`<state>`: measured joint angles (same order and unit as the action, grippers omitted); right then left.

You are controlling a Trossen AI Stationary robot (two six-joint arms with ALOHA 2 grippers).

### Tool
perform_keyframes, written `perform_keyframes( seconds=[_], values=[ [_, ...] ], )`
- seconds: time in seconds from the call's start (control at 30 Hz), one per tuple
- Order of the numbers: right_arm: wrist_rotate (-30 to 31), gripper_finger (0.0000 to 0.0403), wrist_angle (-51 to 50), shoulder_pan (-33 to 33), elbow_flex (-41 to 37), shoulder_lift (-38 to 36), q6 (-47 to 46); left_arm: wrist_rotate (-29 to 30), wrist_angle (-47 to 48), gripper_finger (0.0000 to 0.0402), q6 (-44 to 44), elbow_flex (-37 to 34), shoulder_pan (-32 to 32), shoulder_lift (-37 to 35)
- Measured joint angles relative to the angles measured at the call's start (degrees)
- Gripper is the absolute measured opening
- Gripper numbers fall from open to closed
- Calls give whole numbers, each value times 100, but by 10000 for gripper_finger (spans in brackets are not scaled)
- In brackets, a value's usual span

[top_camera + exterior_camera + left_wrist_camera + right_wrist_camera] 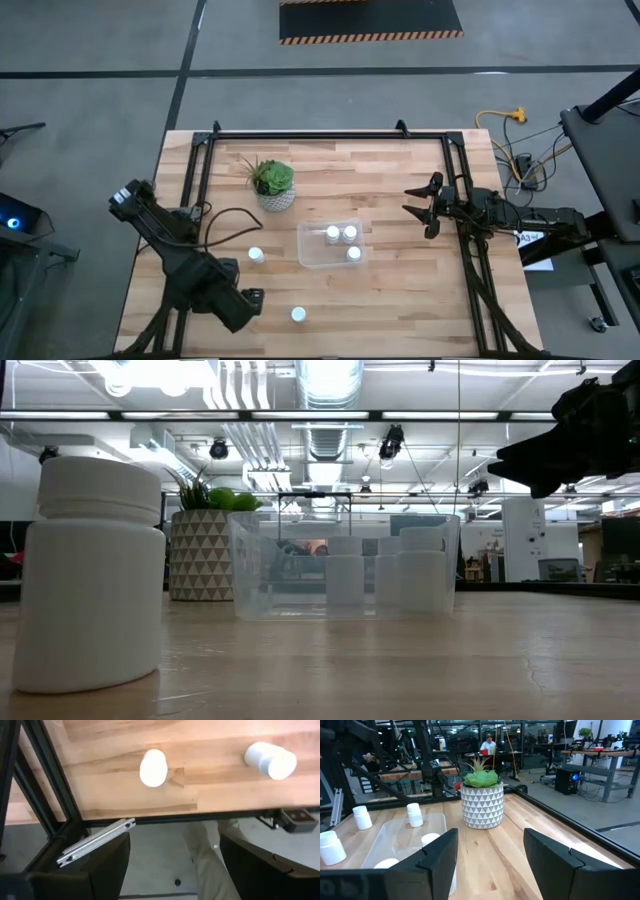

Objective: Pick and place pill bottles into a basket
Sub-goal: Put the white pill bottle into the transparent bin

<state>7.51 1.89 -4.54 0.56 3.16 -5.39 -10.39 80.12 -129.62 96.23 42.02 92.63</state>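
Note:
The clear basket point(308, 258) stands at the table's middle with three white pill bottles upright in it point(333, 233) point(350, 232) point(354, 253). Three more bottles stand on the table: one left of the basket point(256, 254) and two near the front edge point(298, 314), one of which looms large in the low view point(90, 575). My left gripper point(255, 297) is open and empty at the front left, beside the front bottles. Both front bottles show in the left wrist view point(153, 767) point(270, 760). My right gripper point(412, 207) is open and empty, above the table right of the basket.
A green plant in a white patterned pot point(273, 185) stands behind and left of the basket. Black rails point(330, 134) frame the table's far, left and right sides. Bare wood lies between the basket and my right gripper. People show in the room beyond point(486, 744).

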Motion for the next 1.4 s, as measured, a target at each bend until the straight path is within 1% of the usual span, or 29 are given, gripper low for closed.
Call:
perform_keyframes(
  seconds=[0.37, 0.53, 0.63, 0.73, 0.9, 1.07, 1.13, 1.23, 1.4],
  values=[
    [0, 215, 0, -2, 0, 0, -11, 125, -66, 290, -49, 17, 32, 401],
    [0, 215, 0, 0, 0, 0, -13, 825, -57, 290, 124, 4, 83, 415],
    [0, 215, 0, -1, 0, 0, -14, 940, 47, 290, 376, 3, 144, 399],
    [0, 215, 0, -2, 0, 0, -15, 1106, 208, 290, 388, -3, 351, 394],
    [0, 215, 0, -1, 0, 0, -15, 1110, 344, 290, 133, -9, 742, 394],
    [0, 215, 0, -2, 0, 0, -15, 1121, 242, 290, 102, -50, 987, 398],
    [2, 215, 0, -2, 0, 0, -15, 1206, 130, 290, 114, -200, 1055, 393],
    [0, 215, 0, 0, 0, 0, -15, 1250, -216, 290, 108, -619, 1153, 299],
    [0, 215, 0, -2, 0, 0, -15, 1224, -1550, 290, 100, -1633, 1218, -5]
  ],
)
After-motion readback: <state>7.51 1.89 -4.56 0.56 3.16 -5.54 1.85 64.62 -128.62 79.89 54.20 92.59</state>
